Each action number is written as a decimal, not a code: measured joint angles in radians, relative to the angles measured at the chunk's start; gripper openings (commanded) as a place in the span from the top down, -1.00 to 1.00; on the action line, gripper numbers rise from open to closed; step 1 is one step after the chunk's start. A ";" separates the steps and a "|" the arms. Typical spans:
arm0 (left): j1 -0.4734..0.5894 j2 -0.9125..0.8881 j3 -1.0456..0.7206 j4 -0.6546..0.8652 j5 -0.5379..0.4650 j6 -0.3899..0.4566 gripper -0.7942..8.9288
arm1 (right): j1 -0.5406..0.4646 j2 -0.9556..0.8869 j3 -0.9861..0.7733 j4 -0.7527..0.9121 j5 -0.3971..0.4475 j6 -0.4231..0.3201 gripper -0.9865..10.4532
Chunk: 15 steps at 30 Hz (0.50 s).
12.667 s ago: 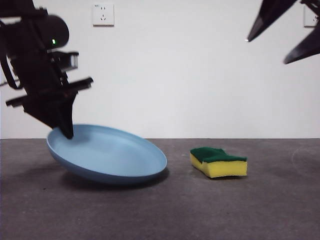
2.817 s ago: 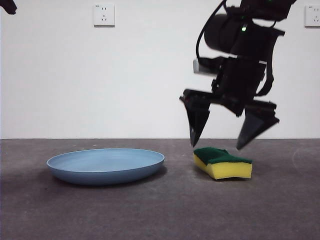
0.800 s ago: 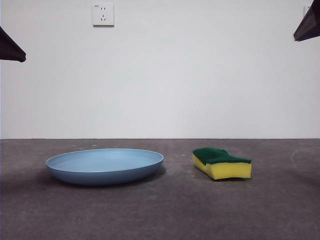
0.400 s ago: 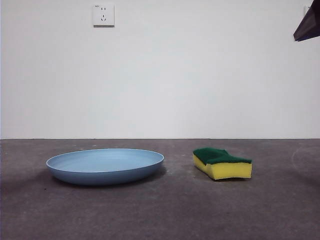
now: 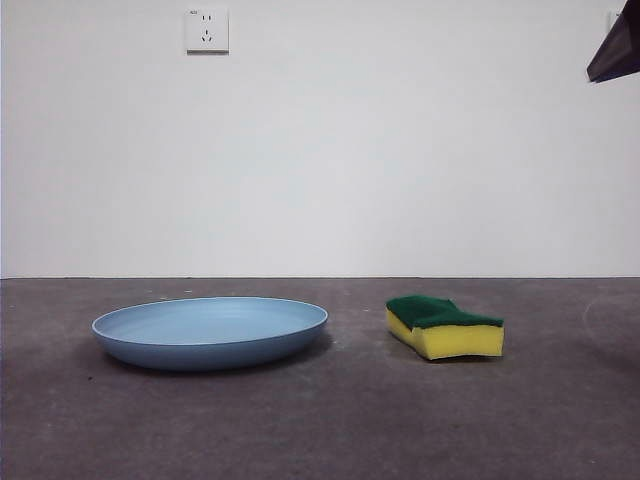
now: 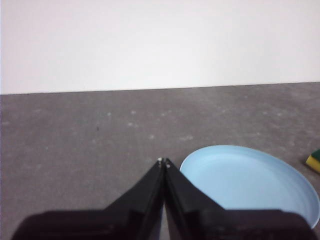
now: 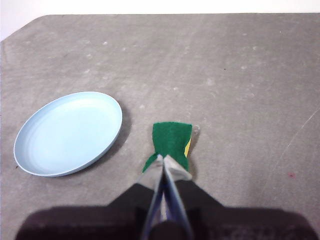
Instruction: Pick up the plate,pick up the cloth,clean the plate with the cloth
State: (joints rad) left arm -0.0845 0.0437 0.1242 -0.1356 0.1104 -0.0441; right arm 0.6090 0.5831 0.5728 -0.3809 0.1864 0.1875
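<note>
The light-blue plate (image 5: 210, 332) lies flat on the dark table, left of centre in the front view. To its right rests the cloth (image 5: 444, 326), a yellow sponge block with a green top, a gap between them. My left gripper (image 6: 163, 161) is shut and empty, raised away from the plate (image 6: 250, 182), and does not show in the front view. High above the cloth (image 7: 171, 140), my right gripper (image 7: 161, 159) is shut with nothing in it. The plate (image 7: 69, 132) lies well to one side of it. In the front view only a dark tip (image 5: 615, 52) shows at the top right corner.
A white wall with a power socket (image 5: 206, 30) stands behind the table. The grey table top (image 5: 320, 420) stretches in front of both objects.
The dark tip at the top left corner of the front view has gone out of view. The plate and the cloth have not moved in the last second.
</note>
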 measured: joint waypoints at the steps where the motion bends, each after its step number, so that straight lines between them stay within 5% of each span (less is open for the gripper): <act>1: 0.000 -0.011 -0.014 0.002 0.001 0.000 0.84 | 0.000 0.000 0.000 0.000 0.000 0.000 0.83; 15: 0.017 -0.039 -0.107 -0.017 -0.040 -0.001 0.84 | 0.000 0.000 0.000 0.000 0.000 0.000 0.83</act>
State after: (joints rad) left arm -0.0673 0.0048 0.0174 -0.1528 0.0700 -0.0448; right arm 0.6094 0.5831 0.5728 -0.3809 0.1864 0.1871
